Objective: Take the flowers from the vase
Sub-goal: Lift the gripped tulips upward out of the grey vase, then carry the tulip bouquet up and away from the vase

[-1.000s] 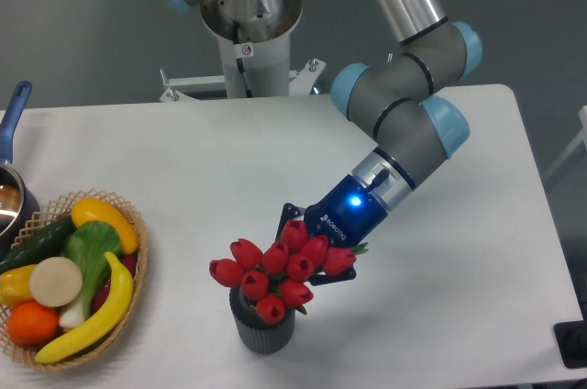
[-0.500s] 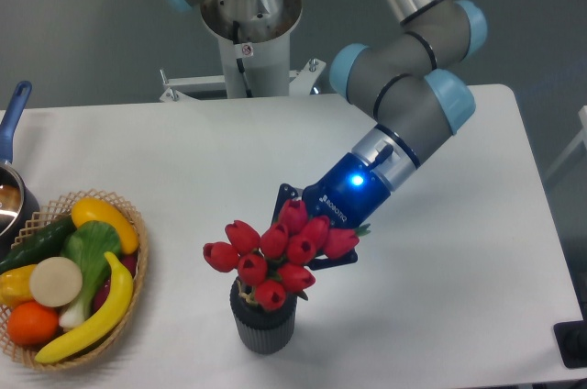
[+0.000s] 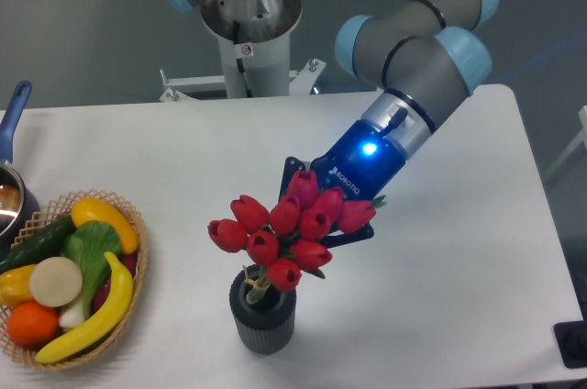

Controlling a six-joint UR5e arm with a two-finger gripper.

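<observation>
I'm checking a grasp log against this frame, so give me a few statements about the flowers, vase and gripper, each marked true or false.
1. The gripper is closed on the flowers. True.
2. The flowers are lying flat on the table. False: they are held above the vase, with only the stem ends at its mouth.
3. The vase stands upright on the table. True.
4. The wicker basket sits to the right of the vase in the image. False: it is at the left edge of the table.
5. The basket holds a banana. True.
</observation>
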